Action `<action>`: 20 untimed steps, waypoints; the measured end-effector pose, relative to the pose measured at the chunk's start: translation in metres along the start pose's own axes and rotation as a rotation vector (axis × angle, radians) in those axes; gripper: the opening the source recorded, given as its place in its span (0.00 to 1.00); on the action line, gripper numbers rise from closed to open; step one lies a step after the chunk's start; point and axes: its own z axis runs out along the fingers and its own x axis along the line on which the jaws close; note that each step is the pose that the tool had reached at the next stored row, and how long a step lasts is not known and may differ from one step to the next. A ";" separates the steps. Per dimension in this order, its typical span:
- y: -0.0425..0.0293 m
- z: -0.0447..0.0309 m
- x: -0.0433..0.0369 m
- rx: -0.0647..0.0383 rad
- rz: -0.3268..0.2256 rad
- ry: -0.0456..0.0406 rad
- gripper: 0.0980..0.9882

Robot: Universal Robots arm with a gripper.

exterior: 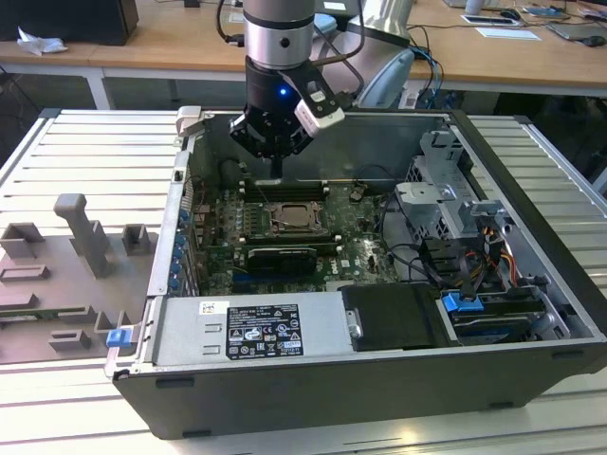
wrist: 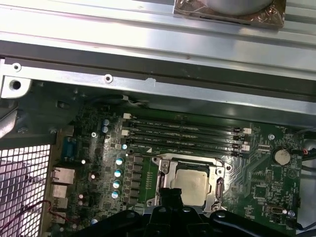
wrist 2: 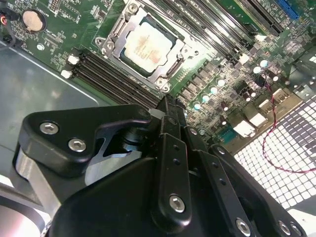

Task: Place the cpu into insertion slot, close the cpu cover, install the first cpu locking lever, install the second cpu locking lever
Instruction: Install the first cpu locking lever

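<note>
Second wrist view: cpu (wrist 2: 147, 45) seated in insertion slot (wrist 2: 170, 75).

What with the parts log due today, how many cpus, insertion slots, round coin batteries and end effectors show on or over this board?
cpu: 1
insertion slot: 1
round coin battery: 1
end effector: 1
Total: 4
</note>
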 end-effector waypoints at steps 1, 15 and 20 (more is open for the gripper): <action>0.0001 0.0000 0.0006 0.000 -0.001 -0.0001 0.01; 0.0021 0.0144 0.0219 -0.003 -0.030 -0.0014 0.01; 0.0040 0.0245 0.0409 -0.004 -0.027 -0.0050 0.01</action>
